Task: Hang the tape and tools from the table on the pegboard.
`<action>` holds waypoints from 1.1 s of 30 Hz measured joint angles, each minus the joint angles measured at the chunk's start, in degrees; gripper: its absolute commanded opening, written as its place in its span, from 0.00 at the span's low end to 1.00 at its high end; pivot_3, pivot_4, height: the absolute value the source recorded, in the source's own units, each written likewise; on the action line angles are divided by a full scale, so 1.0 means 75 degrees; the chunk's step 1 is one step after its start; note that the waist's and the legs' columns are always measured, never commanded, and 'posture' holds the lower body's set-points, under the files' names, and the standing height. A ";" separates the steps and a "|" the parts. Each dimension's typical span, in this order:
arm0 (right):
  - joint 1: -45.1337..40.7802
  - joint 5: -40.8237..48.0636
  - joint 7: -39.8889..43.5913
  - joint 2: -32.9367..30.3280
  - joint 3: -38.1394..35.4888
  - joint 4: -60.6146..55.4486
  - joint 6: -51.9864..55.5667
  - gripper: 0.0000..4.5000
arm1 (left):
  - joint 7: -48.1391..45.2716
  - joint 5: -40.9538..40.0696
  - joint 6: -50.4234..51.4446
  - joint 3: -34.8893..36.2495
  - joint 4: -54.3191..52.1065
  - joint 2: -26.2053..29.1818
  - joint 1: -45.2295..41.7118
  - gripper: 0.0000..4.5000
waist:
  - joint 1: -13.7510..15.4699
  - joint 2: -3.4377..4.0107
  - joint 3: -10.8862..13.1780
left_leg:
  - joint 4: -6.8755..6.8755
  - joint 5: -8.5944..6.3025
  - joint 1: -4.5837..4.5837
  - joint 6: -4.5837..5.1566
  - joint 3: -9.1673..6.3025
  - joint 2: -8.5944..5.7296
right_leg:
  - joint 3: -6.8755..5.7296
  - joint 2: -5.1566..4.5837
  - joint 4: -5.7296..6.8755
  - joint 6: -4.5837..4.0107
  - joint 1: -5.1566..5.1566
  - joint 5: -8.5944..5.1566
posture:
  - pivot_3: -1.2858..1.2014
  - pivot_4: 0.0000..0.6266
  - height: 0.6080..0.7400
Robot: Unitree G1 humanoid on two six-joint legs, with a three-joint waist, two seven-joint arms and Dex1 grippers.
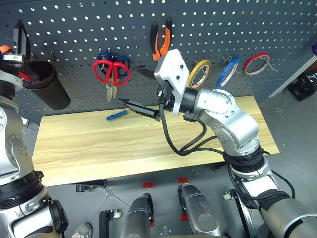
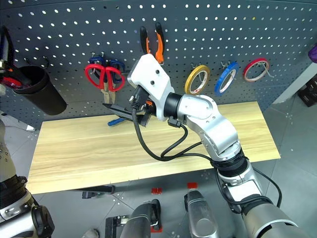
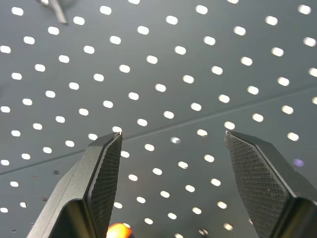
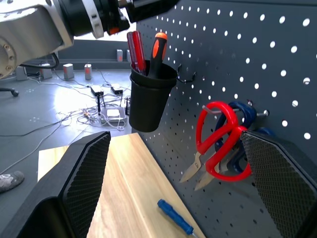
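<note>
Although most of the set already hangs on the pegboard [image 1: 208, 29], one item remains down: the blue-handled screwdriver [image 1: 117, 115] lies flat on the tabletop [image 1: 99, 148], close to the board's foot and just below the scissors. The red-handled scissors [image 1: 112, 73] hang by their loops from a hook, overlapping the blue-handled scissors [image 1: 105, 55] behind them; the orange-and-black pliers [image 1: 161, 39] hang handles up, and the yellow-tan tape [image 1: 199, 73] sits on its own hook beside the blue tape ring [image 1: 228, 71] and red tape ring [image 1: 257, 63]. A black cup [image 1: 47, 85] mounted on the board holds red and orange screwdrivers [image 4: 147, 49], which suggests where the blue one belongs. The right gripper [image 1: 139, 89] hovers above the tabletop, pointing across toward the scissors, jaws wide apart and empty. The left gripper [image 3: 171, 163] faces bare pegboard near the cup, jaws apart, nothing between them. Judgement: the task is nearly complete, and the screwdriver awaits pickup.
</note>
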 measured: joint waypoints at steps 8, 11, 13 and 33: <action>0.0247 0.0006 0.0014 -0.0061 0.0000 -0.0011 -0.0023 1.00 | -0.0442 -0.0603 0.0703 -0.0492 -0.0843 -0.0262 0.0620 0.78 | 0.0001 0.0000 -0.0101 | 0.0000 0.0000 0.0000 0.0001 0.0004 0.0000 | 0.0007 0.0000 0.0000 0.0000 0.0001 0.0000 | 0.41 0.37 1.00; 0.0297 0.0018 0.0019 -0.0063 -0.0002 -0.0090 -0.0017 1.00 | -0.0728 -0.1178 0.1238 -0.0657 -0.1291 -0.0350 0.1051 0.78 | -0.0001 0.0004 -0.0110 | 0.0000 -0.0001 0.0001 0.0001 0.0004 0.0001 | 0.0008 0.0001 0.0002 0.0000 0.0001 0.0000 | 0.41 0.37 1.00; 0.0429 0.0062 0.0035 -0.0131 -0.0019 -0.0186 0.0005 1.00 | -0.0974 -0.1566 0.1649 -0.0794 -0.1586 -0.0359 0.1594 0.78 | -0.0018 0.0007 -0.0121 | -0.0003 -0.0001 0.0001 0.0001 0.0005 0.0002 | 0.0008 0.0001 0.0003 0.0000 0.0000 0.0000 | 0.41 0.37 1.00; 0.1477 0.0288 -0.0200 -0.0772 0.0455 -0.1097 0.1434 1.00 | -0.1259 -0.0757 0.2563 -0.2375 0.0531 -0.0402 0.2374 0.08 | 0.0058 0.0047 -0.0064 | 0.0005 -0.0027 0.0003 0.0052 0.0007 0.0005 | 0.0009 0.0001 -0.0001 -0.0001 0.0013 0.0000 | 0.39 0.59 1.00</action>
